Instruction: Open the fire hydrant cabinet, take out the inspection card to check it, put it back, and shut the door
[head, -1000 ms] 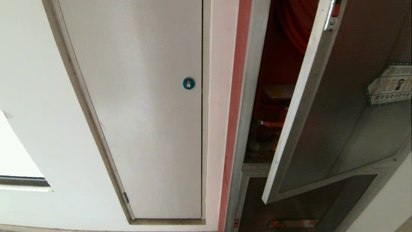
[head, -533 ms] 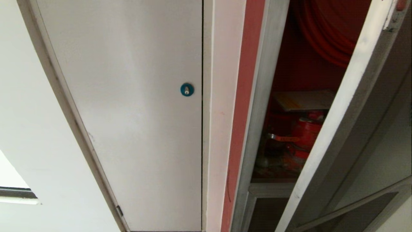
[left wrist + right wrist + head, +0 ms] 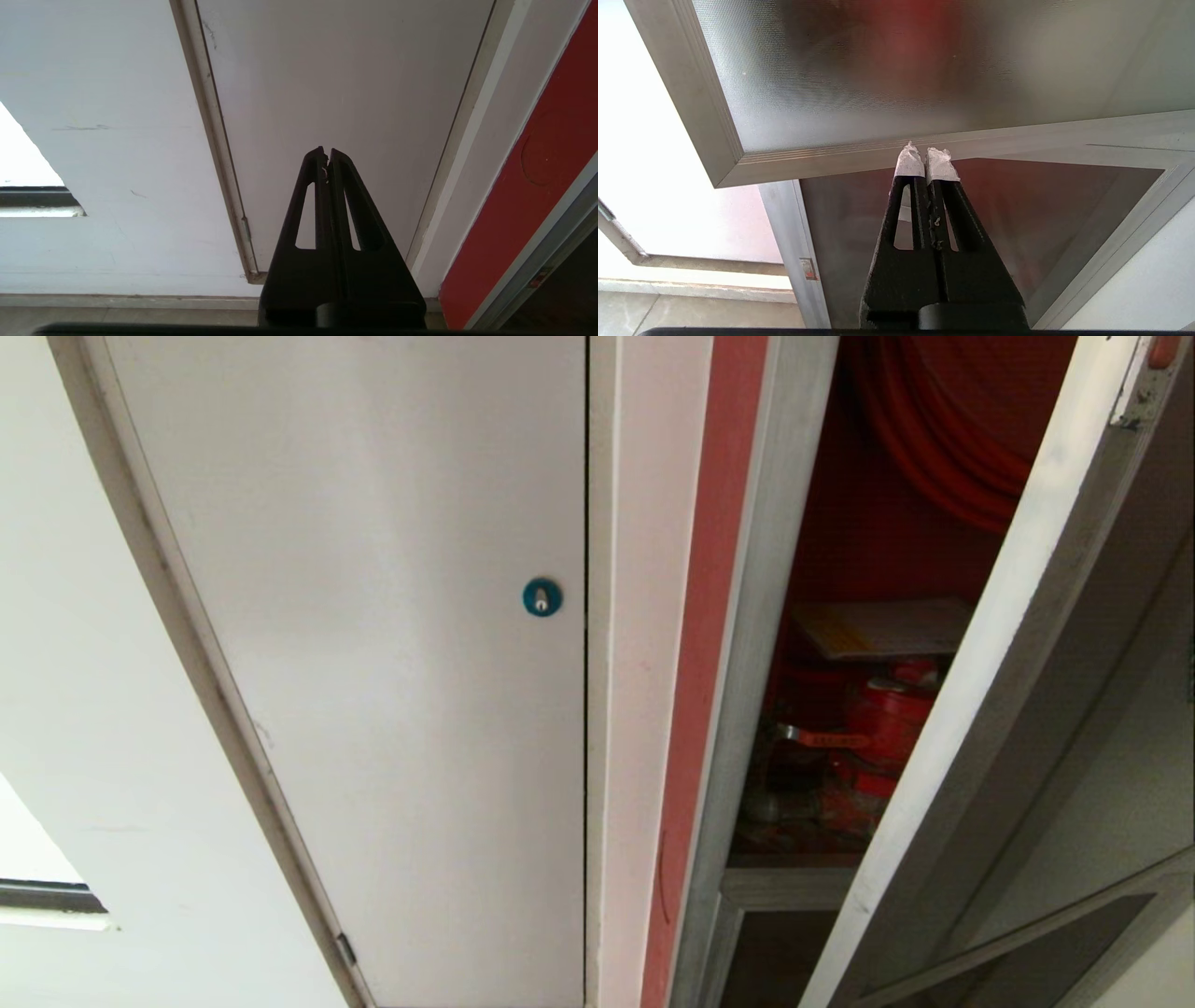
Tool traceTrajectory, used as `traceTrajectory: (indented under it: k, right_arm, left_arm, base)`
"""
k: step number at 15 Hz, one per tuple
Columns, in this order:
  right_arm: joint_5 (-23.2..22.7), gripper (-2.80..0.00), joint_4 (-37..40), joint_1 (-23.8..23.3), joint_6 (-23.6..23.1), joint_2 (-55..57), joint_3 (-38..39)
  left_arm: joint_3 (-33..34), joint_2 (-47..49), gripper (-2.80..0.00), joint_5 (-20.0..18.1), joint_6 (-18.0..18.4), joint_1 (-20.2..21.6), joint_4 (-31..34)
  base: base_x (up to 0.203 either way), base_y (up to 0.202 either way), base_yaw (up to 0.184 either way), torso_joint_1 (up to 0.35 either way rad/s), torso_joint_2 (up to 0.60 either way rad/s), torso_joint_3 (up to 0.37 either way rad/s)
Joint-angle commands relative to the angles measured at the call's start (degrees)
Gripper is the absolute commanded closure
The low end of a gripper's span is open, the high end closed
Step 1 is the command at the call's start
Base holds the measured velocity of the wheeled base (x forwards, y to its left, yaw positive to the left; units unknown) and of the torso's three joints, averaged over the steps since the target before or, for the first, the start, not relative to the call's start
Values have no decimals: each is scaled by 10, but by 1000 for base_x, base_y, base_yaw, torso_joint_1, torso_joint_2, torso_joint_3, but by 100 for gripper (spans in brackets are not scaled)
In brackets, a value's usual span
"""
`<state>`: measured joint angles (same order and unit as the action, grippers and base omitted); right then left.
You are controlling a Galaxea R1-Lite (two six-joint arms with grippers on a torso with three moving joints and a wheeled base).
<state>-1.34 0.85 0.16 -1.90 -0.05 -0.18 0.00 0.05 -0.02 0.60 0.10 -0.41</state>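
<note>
The fire hydrant cabinet (image 3: 747, 616) stands at the right of the head view, its red inside showing. Its frosted-glass door (image 3: 990, 644) hangs partly open, swung out toward me. Inside, the inspection card (image 3: 882, 627) lies flat on top of the red valve (image 3: 882, 728), below the red hose reel (image 3: 943, 439). Neither arm shows in the head view. My right gripper (image 3: 927, 156), tips wrapped in white tape, is shut and empty just below the door (image 3: 887, 79)'s lower frame. My left gripper (image 3: 327, 153) is shut and empty, facing the white closet door (image 3: 336, 84).
A plain white door (image 3: 373, 644) with a blue round lock (image 3: 542, 597) fills the left of the head view. A smaller lower dark glass panel (image 3: 1017, 219) sits under the open door. Floor and skirting (image 3: 117, 303) run along the wall's foot.
The whole head view shifted: the cabinet opening now looks nearer and larger, with the card and valve plainer. Over the last half second almost nothing differs. The door stands as open as before.
</note>
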Motion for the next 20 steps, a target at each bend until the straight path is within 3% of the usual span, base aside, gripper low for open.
traceTrajectory:
  k: [1, 20]
  right_arm:
    - [0, 0, 0, 0, 0, 1, 0]
    - [2, 0, 0, 0, 7, 0, -1]
  left_arm:
    - [1, 0, 0, 0, 0, 1, 0]
    - [2, 0, 0, 0, 0, 0, 0]
  base:
    - [0, 0, 0, 0, 0, 0]
    - [0, 0, 0, 0, 0, 0]
